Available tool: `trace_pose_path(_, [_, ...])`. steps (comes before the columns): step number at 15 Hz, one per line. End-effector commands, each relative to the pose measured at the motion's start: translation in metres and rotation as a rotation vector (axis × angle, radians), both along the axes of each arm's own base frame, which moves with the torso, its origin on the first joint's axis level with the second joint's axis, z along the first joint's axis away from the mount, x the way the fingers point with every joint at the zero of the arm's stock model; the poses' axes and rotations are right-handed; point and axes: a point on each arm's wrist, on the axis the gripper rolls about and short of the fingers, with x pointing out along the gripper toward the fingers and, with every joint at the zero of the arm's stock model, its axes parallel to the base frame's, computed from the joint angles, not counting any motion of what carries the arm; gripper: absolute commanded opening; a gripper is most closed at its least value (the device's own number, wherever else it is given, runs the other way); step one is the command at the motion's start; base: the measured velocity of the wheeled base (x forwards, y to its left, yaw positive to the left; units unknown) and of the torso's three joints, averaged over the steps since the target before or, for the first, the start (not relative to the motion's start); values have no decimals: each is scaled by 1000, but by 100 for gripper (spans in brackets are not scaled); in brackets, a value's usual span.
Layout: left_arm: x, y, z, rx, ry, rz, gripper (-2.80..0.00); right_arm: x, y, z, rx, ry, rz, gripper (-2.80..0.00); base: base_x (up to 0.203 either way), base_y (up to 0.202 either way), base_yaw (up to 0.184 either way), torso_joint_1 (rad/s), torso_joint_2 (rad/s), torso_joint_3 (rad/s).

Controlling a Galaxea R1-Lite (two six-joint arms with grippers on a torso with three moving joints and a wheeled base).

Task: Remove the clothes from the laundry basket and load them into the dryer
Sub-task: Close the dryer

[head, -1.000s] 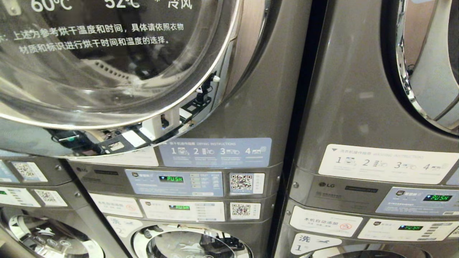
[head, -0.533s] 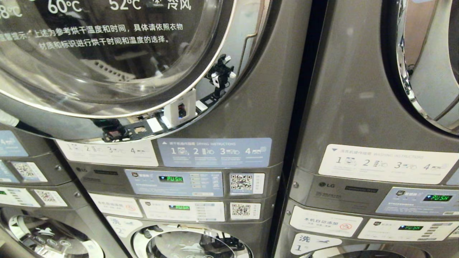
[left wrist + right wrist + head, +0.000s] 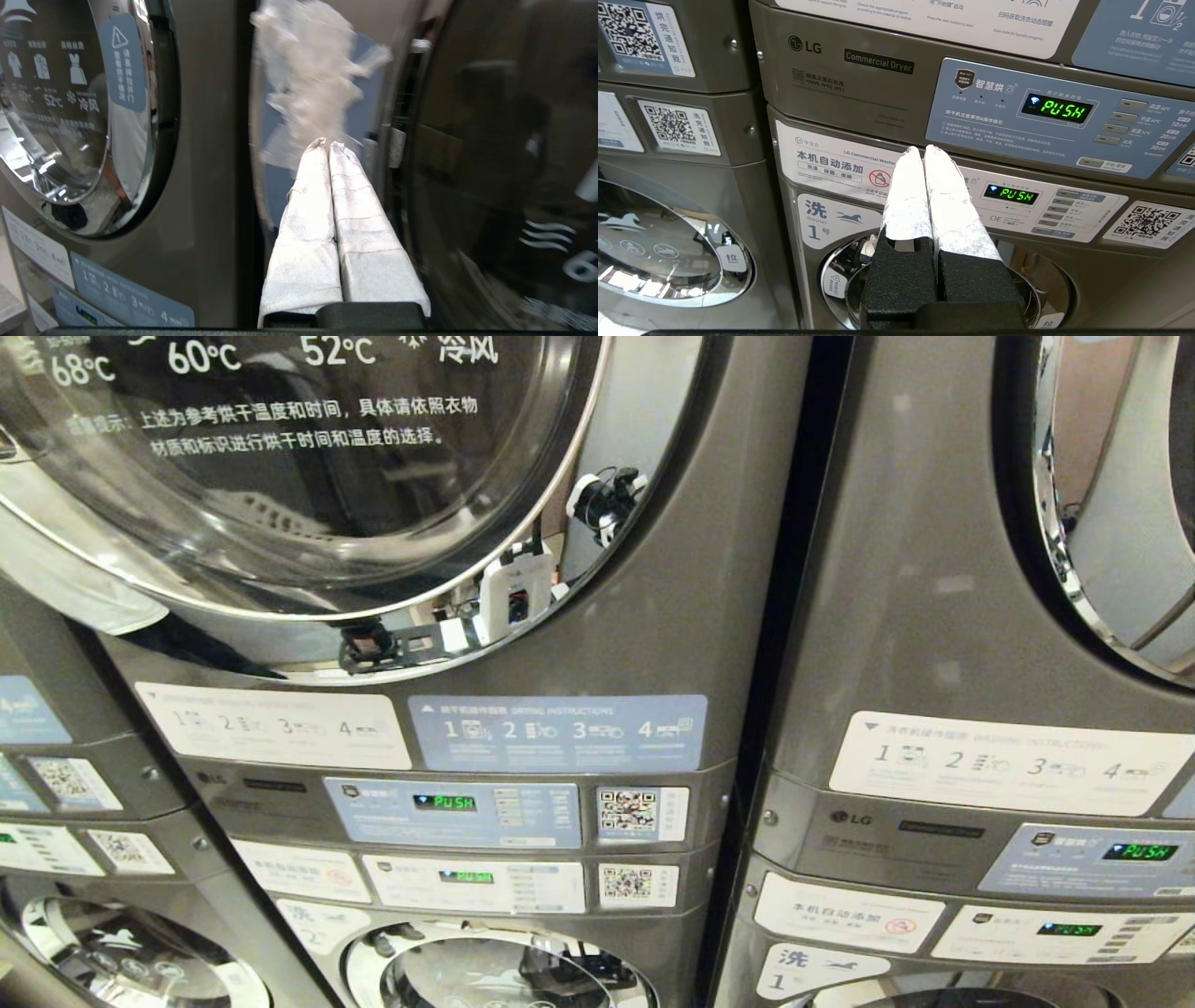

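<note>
Left gripper, fingers pressed together, pushes beside the dryer door, apparently swinging it. Right gripper, also pressed together, idles low by the panels.

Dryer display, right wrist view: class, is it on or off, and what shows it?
On: the dryer display glows with green letters reading PUSH.

2 tools: white-wrapped fingers, blk bases.
</note>
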Motion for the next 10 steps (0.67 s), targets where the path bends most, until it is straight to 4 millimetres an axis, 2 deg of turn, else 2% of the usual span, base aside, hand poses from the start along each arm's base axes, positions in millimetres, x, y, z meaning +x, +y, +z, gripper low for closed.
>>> trace_pose_path(1, [20,15,0,2,18,21,-280,1,0,-3,-3,13,-2,-280,0,0,0,0,0,0])
trace_pose_path(4, [33,32,0,9,28,-10,-280,1,0,-3,-1,10,-3,-280,0,0,0,0,0,0])
trace_pose_path(10, [45,33,-8,-20,48,-147,-280,1,0,-3,-7,9,-2,-280,0,0,0,0,0,0])
